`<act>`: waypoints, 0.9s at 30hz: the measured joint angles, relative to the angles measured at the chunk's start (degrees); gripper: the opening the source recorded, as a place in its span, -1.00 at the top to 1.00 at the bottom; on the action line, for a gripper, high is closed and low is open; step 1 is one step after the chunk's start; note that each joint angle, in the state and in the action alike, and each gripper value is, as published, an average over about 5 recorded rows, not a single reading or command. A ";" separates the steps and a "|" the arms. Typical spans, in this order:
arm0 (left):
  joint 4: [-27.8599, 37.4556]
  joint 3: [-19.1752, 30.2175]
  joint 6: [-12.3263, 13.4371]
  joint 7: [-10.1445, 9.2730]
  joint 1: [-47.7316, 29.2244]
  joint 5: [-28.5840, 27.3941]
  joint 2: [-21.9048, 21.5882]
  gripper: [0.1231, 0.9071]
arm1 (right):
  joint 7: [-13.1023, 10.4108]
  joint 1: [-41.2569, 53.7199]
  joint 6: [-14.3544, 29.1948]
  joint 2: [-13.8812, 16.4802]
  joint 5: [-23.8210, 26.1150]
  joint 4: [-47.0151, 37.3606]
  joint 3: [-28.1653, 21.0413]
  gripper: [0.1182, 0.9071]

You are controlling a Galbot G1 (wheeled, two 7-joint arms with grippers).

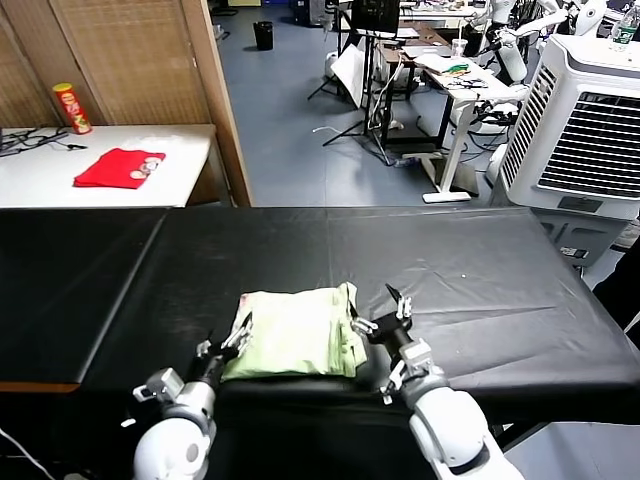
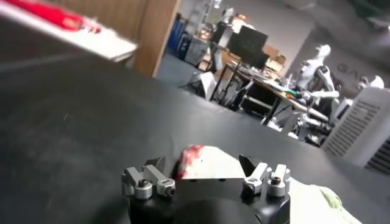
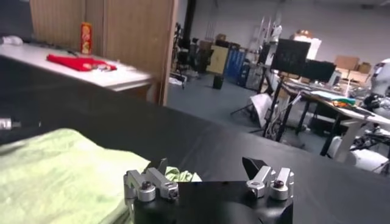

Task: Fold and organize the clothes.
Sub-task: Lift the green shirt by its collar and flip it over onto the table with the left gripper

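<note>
Right now both arms reach up from the near edge of the black table point(image 1: 480, 260), one on each side of the shirt point(image 1: 296, 333). Left gripper point(image 1: 227, 347) is at the middle of the shirt's left edge, jaws spread wide, nothing between them; whether a fingertip touches the cloth I can't tell. Right gripper point(image 1: 388, 312) is just beside the bunched right edge, tilted inward, also wide open & empty.

Shirt lies folded into a rough rectangle near the table's front edge, about centre, pale green w/ wrinkles. From the left wrist view a small red-pink patch point(image 2: 190, 157) shows at one corner (just past the jaws).

Plenty of bare black surface behind the shirt and out to both sides; very little between it and the front edge. Far left, a red garment point(image 1: 118, 168) & a can point(image 1: 71, 108) sit on a white table point(image 1: 185, 150), well apart.
</note>
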State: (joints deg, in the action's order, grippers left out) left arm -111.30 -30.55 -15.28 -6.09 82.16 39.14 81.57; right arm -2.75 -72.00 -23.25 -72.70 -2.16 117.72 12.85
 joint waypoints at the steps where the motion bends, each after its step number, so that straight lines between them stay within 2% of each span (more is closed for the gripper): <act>1: 0.11 -0.18 0.06 0.08 0.20 0.76 0.06 -0.72 | 0.04 -0.08 0.01 -0.05 -0.01 0.08 0.03 -0.72; 4: 0.20 -0.56 0.18 0.37 0.84 2.53 0.22 -0.71 | 0.16 -0.17 0.04 -0.23 0.01 0.14 0.05 -0.72; 7: 0.18 -0.93 0.12 0.47 1.43 4.22 0.37 -0.51 | 0.31 -0.19 0.08 -0.35 0.05 0.16 0.04 -0.72; 14: 0.07 -1.46 -1.24 0.40 1.86 7.26 0.49 0.48 | 0.45 -0.31 0.14 -0.46 0.17 0.27 0.33 -0.72; 18: -0.59 -1.47 -2.10 -0.39 1.33 6.65 0.33 0.91 | 0.43 -0.42 0.15 -0.65 0.24 0.42 0.84 -0.72; 23: -2.40 -2.16 -3.15 -1.27 0.22 0.24 -1.19 0.97 | 0.37 -0.93 0.16 -0.80 0.32 0.55 1.81 -0.72; 27: -4.24 -3.61 -4.26 -1.62 -0.69 -6.44 -4.09 0.97 | 0.26 -1.15 0.15 -0.80 0.33 0.66 2.74 -0.72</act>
State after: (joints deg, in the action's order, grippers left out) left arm -115.54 -34.17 -19.54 -7.71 81.47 32.70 77.48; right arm -2.49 -73.15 -23.10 -73.49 -1.83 118.38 15.59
